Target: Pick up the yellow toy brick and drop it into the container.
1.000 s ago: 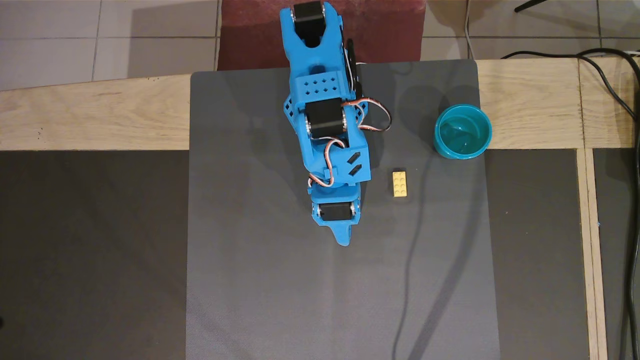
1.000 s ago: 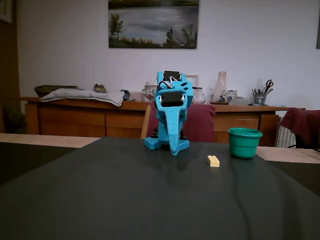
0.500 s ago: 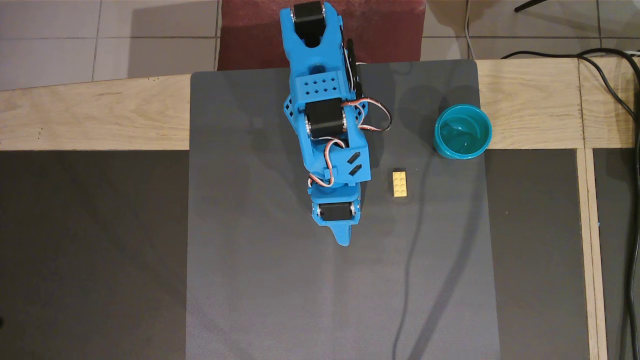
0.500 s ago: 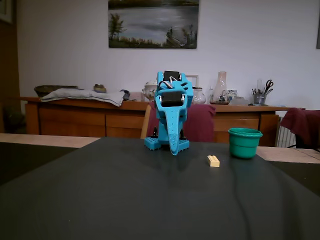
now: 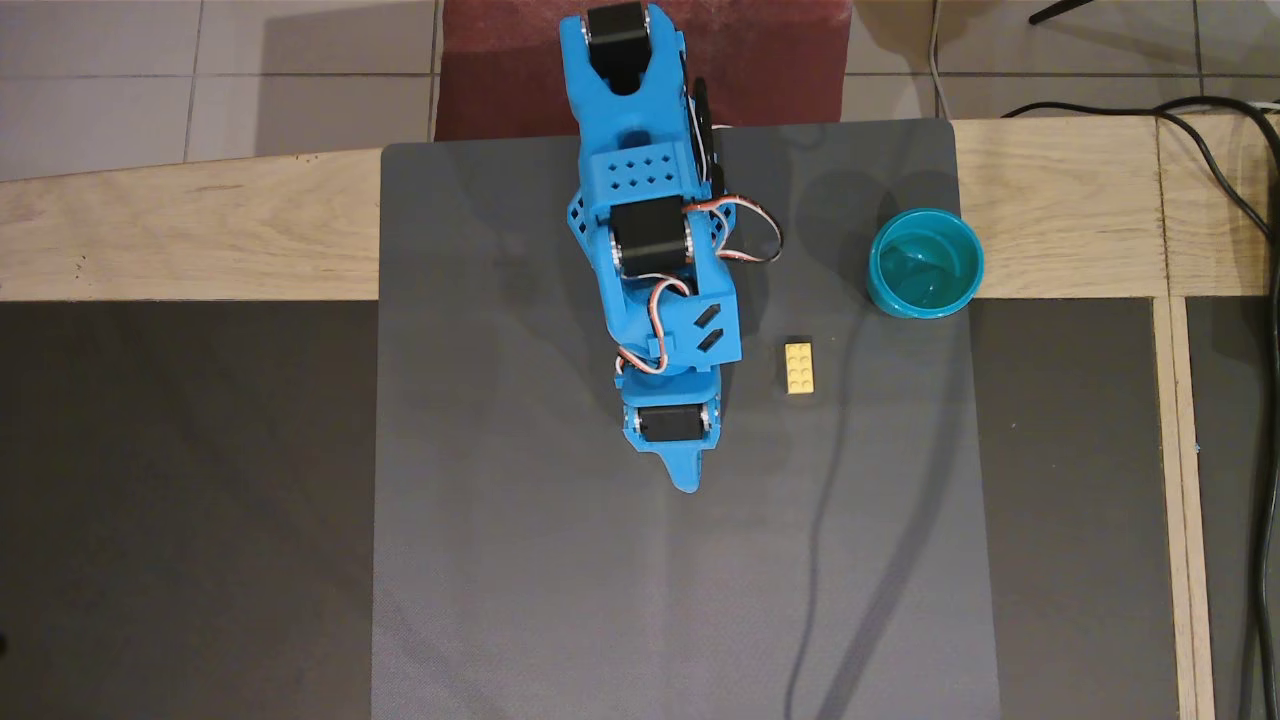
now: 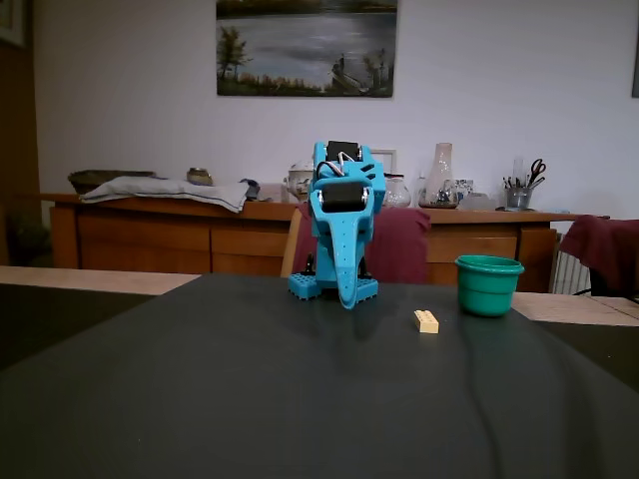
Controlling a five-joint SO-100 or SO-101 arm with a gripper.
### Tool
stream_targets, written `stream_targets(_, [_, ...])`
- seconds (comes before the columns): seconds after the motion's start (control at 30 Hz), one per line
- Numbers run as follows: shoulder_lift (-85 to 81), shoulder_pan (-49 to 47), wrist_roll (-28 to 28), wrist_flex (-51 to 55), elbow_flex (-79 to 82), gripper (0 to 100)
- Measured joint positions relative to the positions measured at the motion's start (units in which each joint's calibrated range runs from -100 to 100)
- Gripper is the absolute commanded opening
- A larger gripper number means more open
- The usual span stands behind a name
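Observation:
The yellow toy brick (image 5: 799, 367) lies flat on the grey mat, to the right of the blue arm; it also shows in the fixed view (image 6: 426, 321). The teal container (image 5: 925, 262) stands upright and empty at the mat's far right edge, and shows in the fixed view (image 6: 488, 284). My gripper (image 5: 685, 478) points down at the mat, left of the brick and apart from it. Its jaws look closed with nothing between them; in the fixed view the gripper (image 6: 346, 299) hangs just above the mat.
The grey mat (image 5: 560, 560) covers the middle of a wooden-framed table. Black cables (image 5: 1235, 200) run along the right edge. A sideboard with jars and a chair stand behind the table in the fixed view.

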Motion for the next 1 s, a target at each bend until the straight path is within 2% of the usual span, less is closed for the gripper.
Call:
stream_targets(0.6, [0.0,0.0,0.0,0.0,-0.7,0])
stream_targets(0.8, [0.0,-1.7,4.4,0.0,-0.7,0])
stream_targets(1.0, [0.0,-1.0,4.8,0.0,-1.4,0])
